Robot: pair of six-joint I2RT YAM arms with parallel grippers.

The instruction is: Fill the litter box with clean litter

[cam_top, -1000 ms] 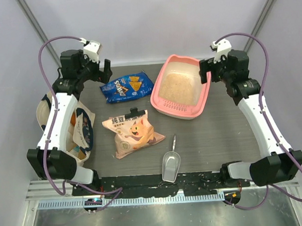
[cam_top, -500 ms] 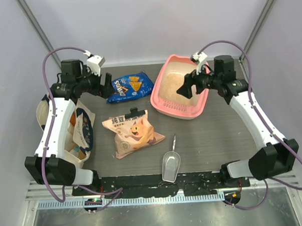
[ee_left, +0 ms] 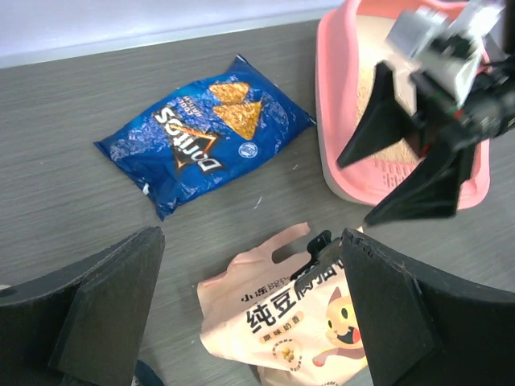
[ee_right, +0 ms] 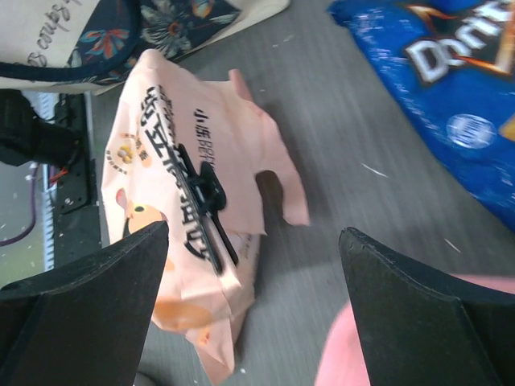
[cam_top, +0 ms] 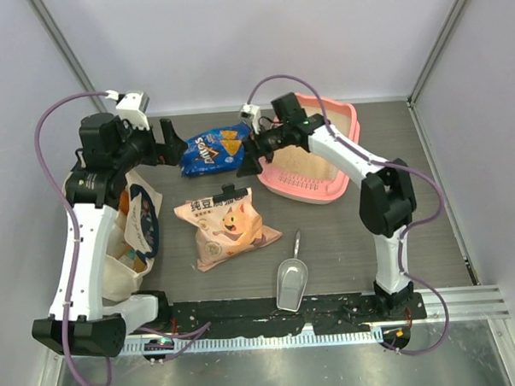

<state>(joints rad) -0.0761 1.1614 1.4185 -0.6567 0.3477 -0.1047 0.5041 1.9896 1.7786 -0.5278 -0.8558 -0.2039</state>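
The right gripper (cam_top: 246, 162) hangs spread wide just left of the litter box (cam_top: 341, 188), near the far end of the litter bag (cam_top: 227, 226) (black clip (ee_right: 201, 193) across it). The left gripper (cam_top: 173, 145), also wide, hovers left of the chip bag (cam_top: 217, 149).

table (cam_top: 345, 240): dark grey wood-grain top, matte, right in front of me
walls (cam_top: 234, 40): plain pale panels across from me and on both sides
frame posts (cam_top: 63, 49): grey metal, in the back corners
near edge: white slotted rail (cam_top: 272, 340), brushed metal sheet (cam_top: 274, 373)
light: even, soft shadows
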